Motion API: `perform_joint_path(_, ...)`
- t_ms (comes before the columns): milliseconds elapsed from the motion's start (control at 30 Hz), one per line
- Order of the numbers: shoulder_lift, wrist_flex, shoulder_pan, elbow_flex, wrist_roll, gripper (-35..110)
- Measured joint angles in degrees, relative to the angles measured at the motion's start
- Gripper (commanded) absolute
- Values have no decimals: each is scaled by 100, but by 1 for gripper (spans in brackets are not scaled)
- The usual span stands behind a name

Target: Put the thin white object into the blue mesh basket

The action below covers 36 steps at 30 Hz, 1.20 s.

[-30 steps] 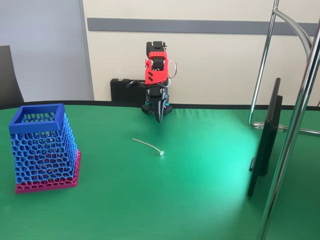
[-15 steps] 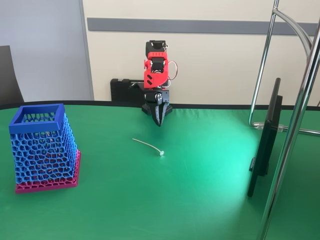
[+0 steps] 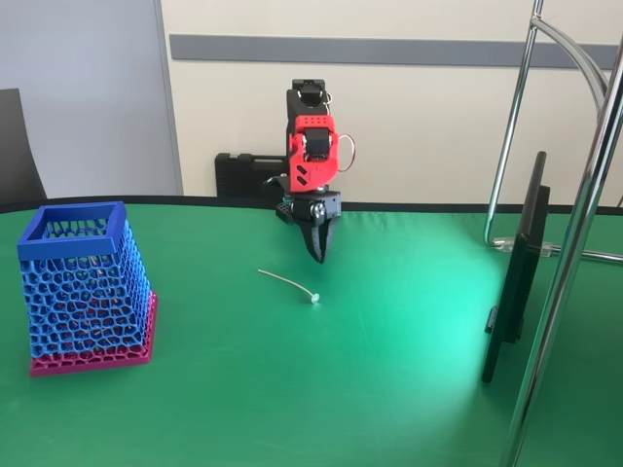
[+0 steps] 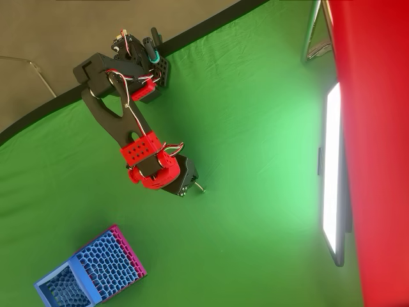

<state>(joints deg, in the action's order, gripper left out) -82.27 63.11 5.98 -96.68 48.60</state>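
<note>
Gripper (image 3: 317,255) has swung nearer the thin white object (image 3: 289,283) — jaws together; blue mesh basket (image 3: 86,288) empty.

Closed tool (image 3: 317,255) above green table (image 3: 389,389), thin white object (image 3: 289,284) just below-left, blue mesh basket (image 3: 86,287) far left.

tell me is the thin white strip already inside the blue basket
No, in the fixed view the thin white strip lies on the green cloth, well to the right of the blue basket.
</note>
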Motion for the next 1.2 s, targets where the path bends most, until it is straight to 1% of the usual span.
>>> perform_joint_path(367, 448, 0, -18, 202, 536, 10)
perform_joint_path(733, 896, -26, -360, 536, 563, 10)
perform_joint_path(1200, 1547, -26, -352, 1107, 563, 10)
